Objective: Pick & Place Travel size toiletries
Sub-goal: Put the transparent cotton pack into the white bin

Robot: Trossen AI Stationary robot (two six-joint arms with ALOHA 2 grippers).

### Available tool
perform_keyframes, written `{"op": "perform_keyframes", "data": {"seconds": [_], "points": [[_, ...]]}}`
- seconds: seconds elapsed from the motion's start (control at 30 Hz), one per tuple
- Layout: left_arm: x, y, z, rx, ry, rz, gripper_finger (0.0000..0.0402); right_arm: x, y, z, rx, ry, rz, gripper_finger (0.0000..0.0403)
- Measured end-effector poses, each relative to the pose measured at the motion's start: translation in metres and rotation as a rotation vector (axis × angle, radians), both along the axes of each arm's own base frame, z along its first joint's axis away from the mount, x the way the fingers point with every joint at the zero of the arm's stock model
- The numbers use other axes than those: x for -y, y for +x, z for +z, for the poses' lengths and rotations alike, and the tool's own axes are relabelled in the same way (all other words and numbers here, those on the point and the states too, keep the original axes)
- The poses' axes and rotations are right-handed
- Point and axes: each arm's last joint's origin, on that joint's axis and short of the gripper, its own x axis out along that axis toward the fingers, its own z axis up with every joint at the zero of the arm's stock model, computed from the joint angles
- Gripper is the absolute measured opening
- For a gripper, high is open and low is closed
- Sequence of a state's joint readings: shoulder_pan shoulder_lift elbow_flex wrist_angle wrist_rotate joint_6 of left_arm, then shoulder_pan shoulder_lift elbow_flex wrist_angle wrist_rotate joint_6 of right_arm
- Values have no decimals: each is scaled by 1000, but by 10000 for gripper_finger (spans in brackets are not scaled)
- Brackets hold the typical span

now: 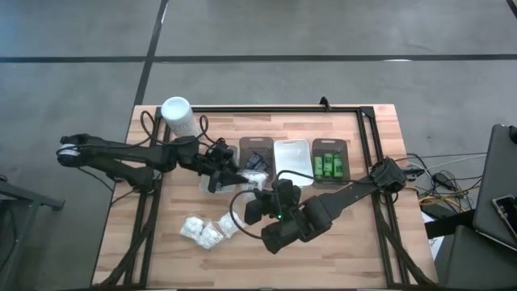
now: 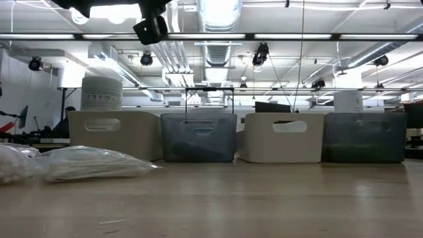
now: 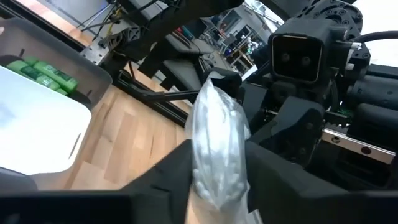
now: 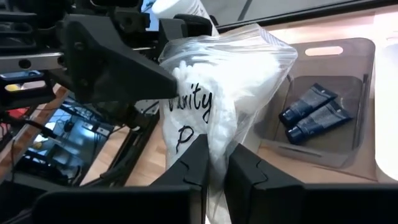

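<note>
1. The white packet (image 4: 217, 93) is the item in play: a clear crinkly bag stuffed with white pieces, black lettering on its face, held up above the table (image 1: 363, 242) between the two arms, just in front of the row of trays.
2. Only the right tool has it! The right tool (image 4: 216, 163) is pressed onto its lower edge, and the left tool (image 3: 217, 177) is closing on it from the other side. This looks like a handover in mid-air.
3. Just behind the packet sits the grey tray (image 4: 367, 93) with two dark blue tubes (image 4: 314, 112) lying in it, side by side.
4. Further along the row: a white tray (image 1: 292, 156), then a dark tray holding the green bottles (image 1: 329, 166). A tall white container (image 1: 178, 115) stands at the far left corner.
5. More white packets (image 1: 206, 232) lie loose on the table near the front edge, well apart from the trays and not yet sorted.
6. My read: the step is carrying this packet to its tray, probably the white one or the pale tray under the left arm, though I cannot tell which.
7. Next move, as I judge it: one tool must let go cleanly before the other travels, or the thin bag could stretch or tear.
</note>
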State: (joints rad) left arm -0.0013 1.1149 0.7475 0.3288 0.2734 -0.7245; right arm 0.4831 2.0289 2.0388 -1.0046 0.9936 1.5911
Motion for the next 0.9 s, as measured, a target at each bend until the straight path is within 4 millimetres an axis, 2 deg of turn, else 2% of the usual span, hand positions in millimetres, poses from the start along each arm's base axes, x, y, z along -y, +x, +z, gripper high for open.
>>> {"op": "perform_keyframes", "data": {"seconds": [0.23,0.57,0.73,0.9], "points": [[0,0,0,17,72,-5,30,-1,2,0,-15,38,39,69],[-2,0,-5,-8,154,47,32,-1,-3,-1,-72,92,76,201],[-3,0,-6,-25,175,88,28,5,-28,3,-147,191,-17,252],[-4,0,-8,-46,203,131,30,3,-49,6,-167,254,-117,286]]}}
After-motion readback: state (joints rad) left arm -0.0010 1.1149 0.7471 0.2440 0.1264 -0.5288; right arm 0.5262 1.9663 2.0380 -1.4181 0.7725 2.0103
